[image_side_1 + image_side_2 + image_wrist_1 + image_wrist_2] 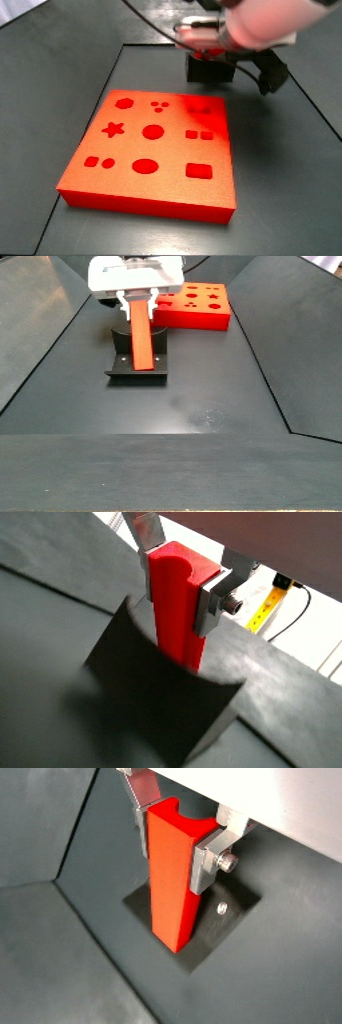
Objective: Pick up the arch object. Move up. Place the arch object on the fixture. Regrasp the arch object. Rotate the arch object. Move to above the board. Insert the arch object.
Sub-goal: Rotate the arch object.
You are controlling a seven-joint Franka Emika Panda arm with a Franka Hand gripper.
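My gripper [178,592] is shut on the arch object [181,637], a slim bright red bar with a notched top end, held upright between the silver fingers [209,607]. Both wrist views show this grip [174,853]. In a side view the bar [138,341] hangs from the gripper [134,298] with its lower end down at the dark fixture [135,368]; whether it touches, I cannot tell. The fixture's base plate [225,918] lies under the bar. The board [154,140] [197,306], a flat red slab with shaped holes, lies beside the fixture [211,70]; it also shows behind the gripper.
The dark floor has raised sloping side walls [40,356] on both sides. A yellow device with a black cable [274,597] lies outside the dark floor on a pale surface. My arm [261,25] hangs over the fixture's end of the board.
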